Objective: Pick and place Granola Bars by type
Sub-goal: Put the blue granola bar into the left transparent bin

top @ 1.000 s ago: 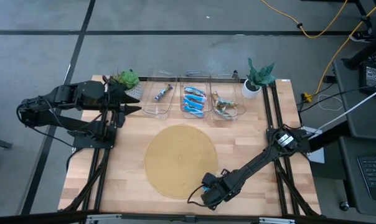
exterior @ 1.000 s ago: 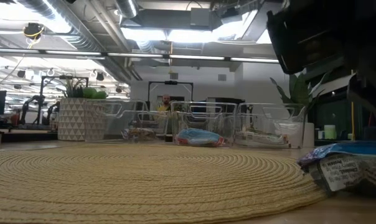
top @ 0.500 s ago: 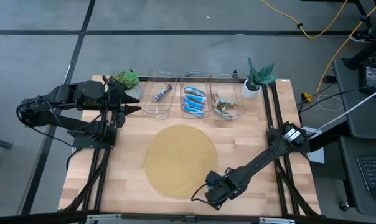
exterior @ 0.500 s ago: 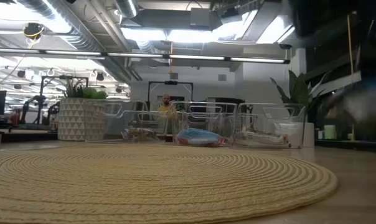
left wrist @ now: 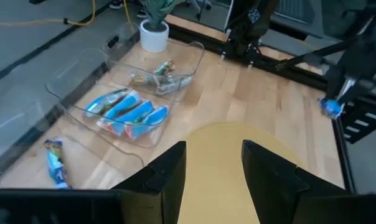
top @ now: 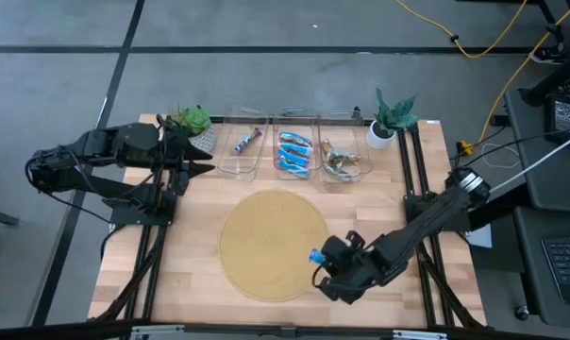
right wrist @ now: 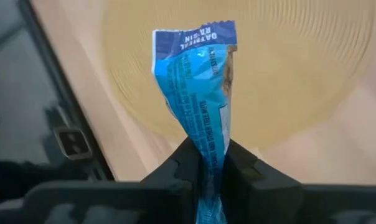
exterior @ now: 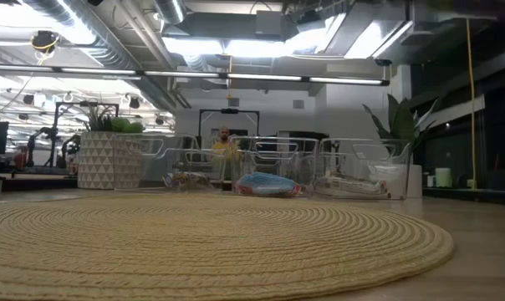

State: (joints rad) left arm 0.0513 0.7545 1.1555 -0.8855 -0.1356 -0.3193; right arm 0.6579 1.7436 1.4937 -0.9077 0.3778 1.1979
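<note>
My right gripper [right wrist: 208, 163] is clamped on a blue bar [right wrist: 199, 93], pinching it near one end so the rest of the wrapper sticks straight out past my fingers [right wrist: 175, 171]. From above, the bar [top: 316, 255] shows as a small blue spot at the right edge of the round woven mat [top: 266, 241], with my right gripper [top: 327, 260] just beside that edge, over the wooden table [top: 379, 203]. The mat lies behind the bar in my right wrist view too, with bare table wood around it.

My left gripper [left wrist: 213, 171] waits well to the left of the mat, near the far left corner of the table, by a green potted plant [top: 192, 120]. Its fingers [left wrist: 166, 177] stand apart with nothing between them.

Beyond the mat's far edge three clear bins sit in a row. The left bin [top: 240, 162] holds a single blue bar [top: 245, 142]. The middle bin [top: 294, 121] holds several blue bars [top: 294, 154] packed side by side. The right bin [top: 356, 168] holds a few silvery green-brown bars [top: 337, 159]. A second plant in a white pot [top: 380, 133] stands past the right bin, at the far right corner.

From table height, the mat [exterior: 194, 242] fills the foreground, the bins [exterior: 273, 167] line up behind it, and a person [exterior: 224, 142] shows far back in the room.
</note>
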